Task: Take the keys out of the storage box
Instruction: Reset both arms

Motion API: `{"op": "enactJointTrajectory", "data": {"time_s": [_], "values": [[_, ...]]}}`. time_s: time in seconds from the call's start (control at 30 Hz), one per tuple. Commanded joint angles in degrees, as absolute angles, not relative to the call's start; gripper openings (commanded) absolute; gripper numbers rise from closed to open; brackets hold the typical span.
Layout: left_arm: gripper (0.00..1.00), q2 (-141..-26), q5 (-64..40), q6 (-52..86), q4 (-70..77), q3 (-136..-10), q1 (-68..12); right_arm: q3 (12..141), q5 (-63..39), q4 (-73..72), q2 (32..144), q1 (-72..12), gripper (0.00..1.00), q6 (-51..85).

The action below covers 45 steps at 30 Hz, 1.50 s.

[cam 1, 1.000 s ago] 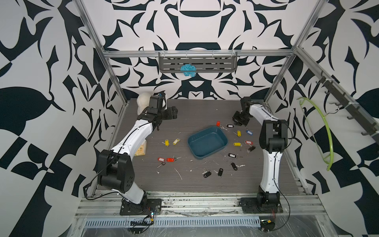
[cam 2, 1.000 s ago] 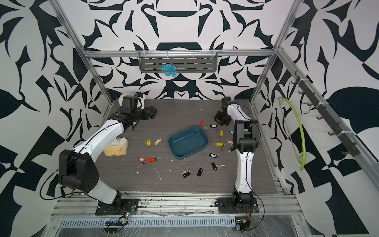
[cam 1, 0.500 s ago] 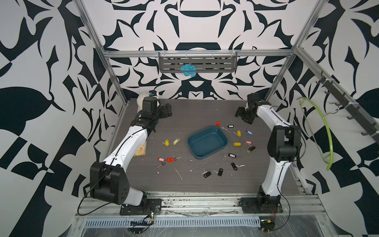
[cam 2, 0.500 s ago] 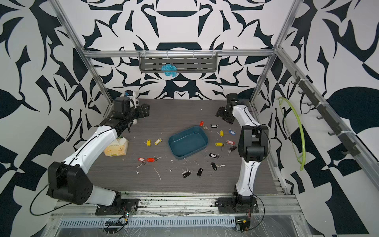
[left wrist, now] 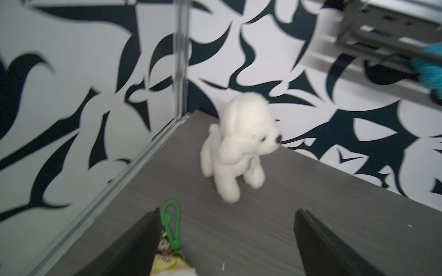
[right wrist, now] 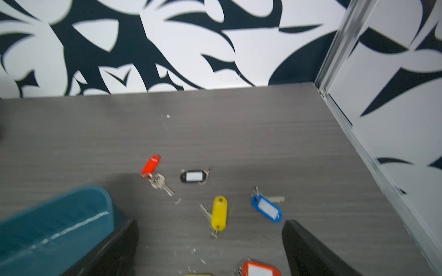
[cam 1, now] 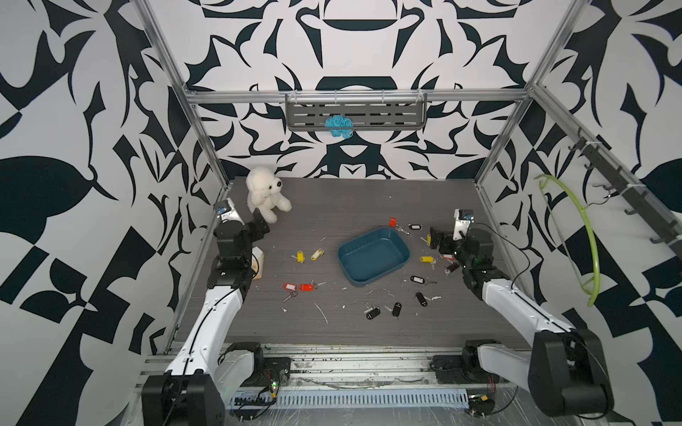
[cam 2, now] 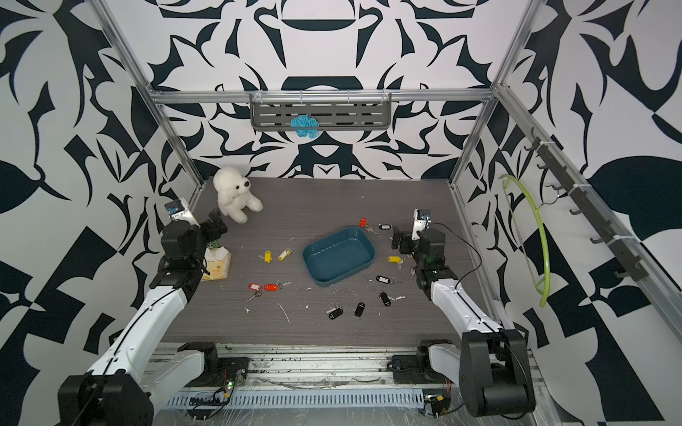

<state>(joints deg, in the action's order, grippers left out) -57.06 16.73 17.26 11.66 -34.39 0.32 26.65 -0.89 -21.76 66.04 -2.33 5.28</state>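
Jaws wide on both arms; labels on keys (right wrist: 218,212) unreadable.

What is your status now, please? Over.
Open and empty: left tool, right tool. Empty storage box; keys lie on table around it. White plush bear near left tool.

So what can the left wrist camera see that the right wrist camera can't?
Only the left wrist view shows the white plush toy, a green clip and a yellowish packet. Only the right wrist view shows the storage box and keys with red, black, yellow and blue tags beside it. Both show the grey table, the patterned wall and an open gripper, the left gripper or the right gripper.
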Motion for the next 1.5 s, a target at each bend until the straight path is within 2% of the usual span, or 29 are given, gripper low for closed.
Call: {"op": "enactJointTrajectory", "data": {"time_s": [0.0,0.17,0.47,0.8,0.87,0.93,1.0,1.07,1.17,1.47], "values": [[1.00,-57.83,16.35,18.03,13.80,-30.82,1.05,22.25,2.03,-32.04,65.86,-2.28,1.00,3.32],[0.99,-64.58,15.85,12.33,18.93,-27.02,1.35,16.54,6.24,-41.22,71.84,-2.16,1.00,3.08],[0.99,-80.76,1.74,7.86,34.78,-26.00,3.95,16.87,3.83,-57.32,88.31,-1.83,1.00,0.71],[0.99,-87.08,-6.02,5.90,42.78,-25.71,4.27,18.54,4.91,-54.17,88.63,-1.83,1.00,0.76],[0.99,-86.54,-5.18,5.18,43.84,-24.55,3.53,18.90,4.92,-53.44,88.68,-1.79,1.00,0.70],[0.99,-90.25,-6.46,3.99,54.33,-21.19,2.90,19.38,5.47,-53.08,89.09,-1.79,1.00,0.91],[0.99,-88.52,-6.81,3.18,47.59,-22.99,2.75,20.57,7.10,-50.96,89.38,-1.77,1.00,1.61],[0.99,-89.46,-5.42,3.10,50.36,-22.39,2.16,20.85,8.63,-50.19,89.24,-1.82,1.00,2.36],[0.99,-88.29,1.69,3.03,48.44,-22.49,-0.04,20.25,8.74,-50.69,88.60,-1.82,1.00,2.37],[0.99,-88.24,2.07,2.64,48.98,-22.24,-0.35,20.20,8.79,-50.87,88.51,-1.84,1.00,2.37]]}}
